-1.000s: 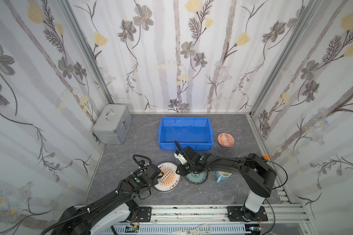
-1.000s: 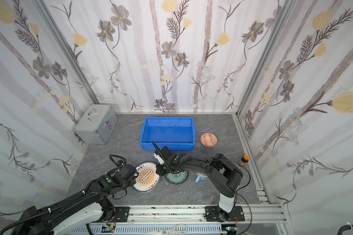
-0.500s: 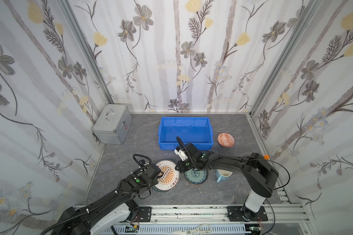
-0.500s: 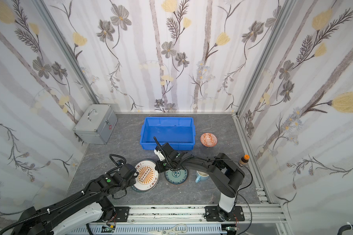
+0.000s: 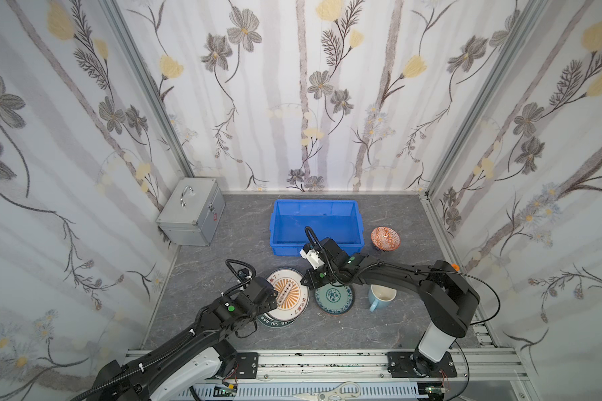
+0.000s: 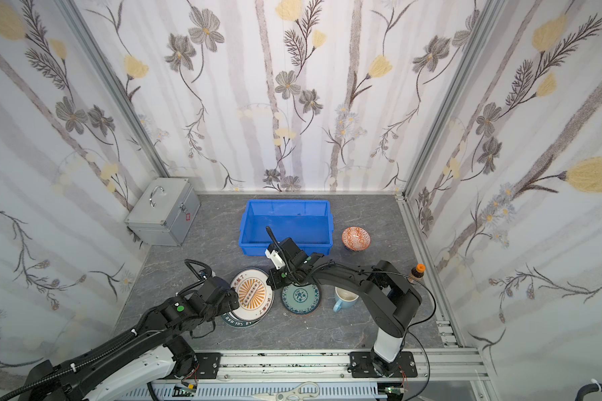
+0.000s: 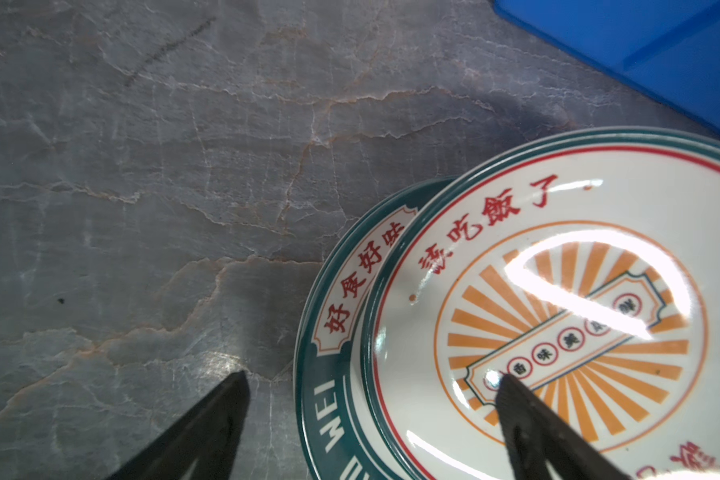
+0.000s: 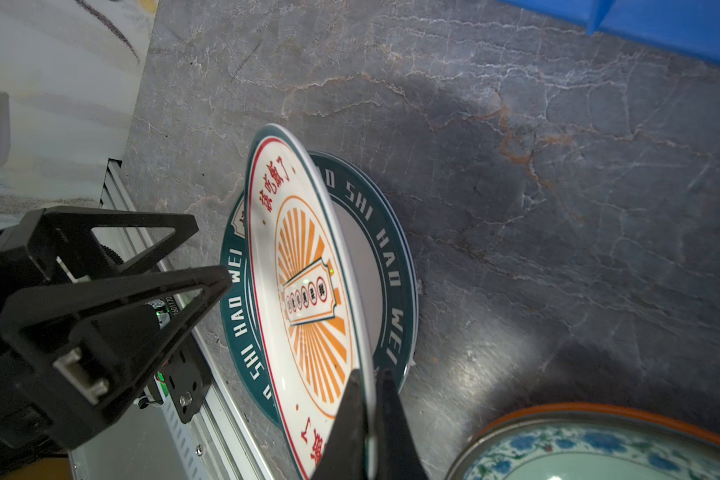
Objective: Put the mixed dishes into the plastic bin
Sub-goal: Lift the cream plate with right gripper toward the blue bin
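The white plate with the orange sunburst (image 5: pixel 287 295) (image 6: pixel 252 293) (image 7: pixel 558 311) (image 8: pixel 304 291) stands tilted, one edge raised off the dark lettered-rim plate (image 5: pixel 275 323) (image 8: pixel 391 266) beneath it. My right gripper (image 5: pixel 306 279) (image 6: pixel 273 279) (image 8: pixel 371 376) is shut on its raised rim. My left gripper (image 5: pixel 274 301) (image 7: pixel 371 376) (image 8: pixel 211 253) is open at the plate's opposite edge, one finger over the table and one over the plate's face. A teal plate (image 5: pixel 334 297) lies on an orange one (image 8: pixel 599 409). The mug (image 5: pixel 381 297) and bowl (image 5: pixel 385 237) stand to the right. The blue bin (image 5: pixel 327 222) (image 6: pixel 285 222) is empty.
A silver metal case (image 5: pixel 190 215) stands at the back left. A small bottle with an orange cap (image 6: pixel 418 272) sits by the right wall. Scissors (image 5: pixel 327 395) lie on the front rail. Flowered walls close in three sides.
My left gripper's jaws have swung wide open, off the sunburst plate. My right gripper has closed fully on the plate's rim and shifted slightly toward the bin.
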You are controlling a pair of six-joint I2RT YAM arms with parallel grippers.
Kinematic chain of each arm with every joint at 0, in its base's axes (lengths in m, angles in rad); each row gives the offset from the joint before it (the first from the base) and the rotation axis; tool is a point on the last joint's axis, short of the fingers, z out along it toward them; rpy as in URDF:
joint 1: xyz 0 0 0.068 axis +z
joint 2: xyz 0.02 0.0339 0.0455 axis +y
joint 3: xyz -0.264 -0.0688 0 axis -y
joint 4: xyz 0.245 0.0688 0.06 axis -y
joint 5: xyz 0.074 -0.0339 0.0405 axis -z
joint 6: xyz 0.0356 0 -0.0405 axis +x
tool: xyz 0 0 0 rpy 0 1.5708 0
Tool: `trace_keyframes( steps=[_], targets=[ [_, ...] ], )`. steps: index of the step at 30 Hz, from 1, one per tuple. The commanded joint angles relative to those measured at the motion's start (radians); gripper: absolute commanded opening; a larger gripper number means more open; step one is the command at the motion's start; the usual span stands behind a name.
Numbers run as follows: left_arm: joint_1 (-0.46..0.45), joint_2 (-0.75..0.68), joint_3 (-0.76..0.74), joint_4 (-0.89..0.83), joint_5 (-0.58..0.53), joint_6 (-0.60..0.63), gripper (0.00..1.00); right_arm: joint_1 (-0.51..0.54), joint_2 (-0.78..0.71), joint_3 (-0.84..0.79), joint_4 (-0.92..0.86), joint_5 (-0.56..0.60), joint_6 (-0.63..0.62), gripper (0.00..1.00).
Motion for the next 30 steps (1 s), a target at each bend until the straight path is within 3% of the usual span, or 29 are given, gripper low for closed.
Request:
trace_keyframes(
  steps=[1, 9, 19, 30],
  targets=[
    [-0.001, -0.018, 0.031, -0.025, -0.01, 0.038, 1.0, -0.002, -0.001, 0.018, 0.001, -0.033, -0.024, 0.0],
    [0.002, -0.029, 0.122, -0.127, -0.097, 0.06, 1.0, -0.012, -0.016, 0.06, -0.028, -0.04, -0.034, 0.0],
    [0.008, -0.041, 0.23, -0.172, -0.129, 0.099, 1.0, -0.036, -0.048, 0.15, -0.081, -0.078, -0.045, 0.02],
    [0.039, -0.002, 0.431, -0.206, -0.175, 0.207, 1.0, -0.199, 0.007, 0.426, -0.229, -0.076, -0.109, 0.04]
  ],
)
